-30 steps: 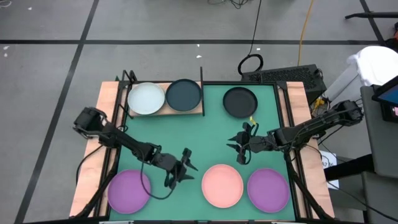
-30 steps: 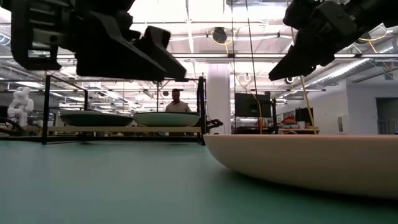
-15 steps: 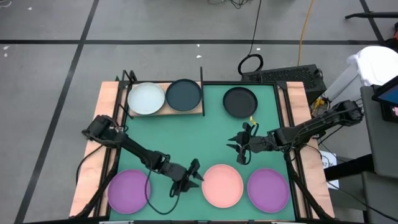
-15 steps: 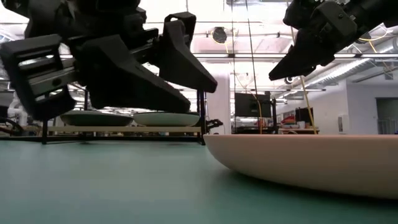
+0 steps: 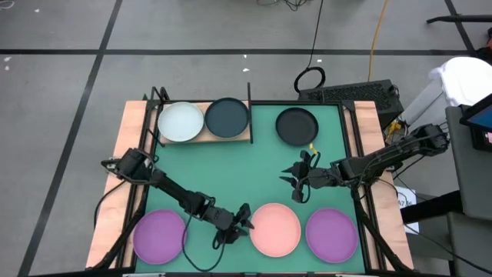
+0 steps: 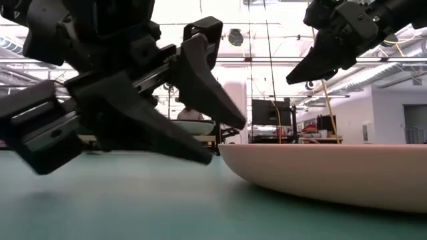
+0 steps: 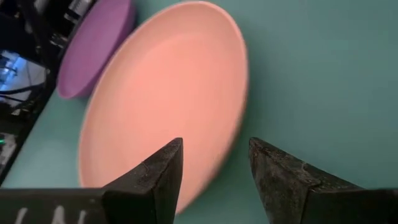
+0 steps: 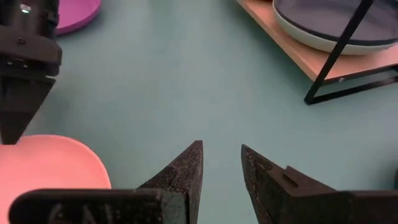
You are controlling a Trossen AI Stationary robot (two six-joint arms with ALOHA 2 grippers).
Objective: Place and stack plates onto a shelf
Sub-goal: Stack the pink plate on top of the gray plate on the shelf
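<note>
**Left claw low at the pink plate's rim, right claw waiting above the mat**

The left claw [image 5: 244, 216] sits low over the big green mat [image 5: 261, 161] that covers the counter, just beside the round, shallow pink plastic plate [image 5: 275, 229] on the side facing the purple plate [image 5: 160, 235] near the left arm. Its two dark fingers [image 7: 155, 180] are spread apart, with the pink plate's edge lying just ahead of the gap between them; whether they touch the rim cannot be told. In the low view the claw hangs close to the mat, right next to the pink plate [image 6: 333, 175].

A second round purple plate [image 5: 331, 234] lies on the mat just beside the pink plate, on its far side from the left claw.

The light wooden shelf with a thin black metal frame [image 5: 201, 137] stands well apart from the pink plate, at the mat's far corner. A white-blue round plate [image 5: 181, 121] and a dark teal round plate [image 5: 227, 117] rest side by side on it. A black round plate [image 5: 297, 125] lies on the mat near the shelf.

The right claw [image 5: 300, 178] hovers above the mat between the black plate and the pink plate, its fingers [image 8: 180, 177] spread and holding nothing.
</note>
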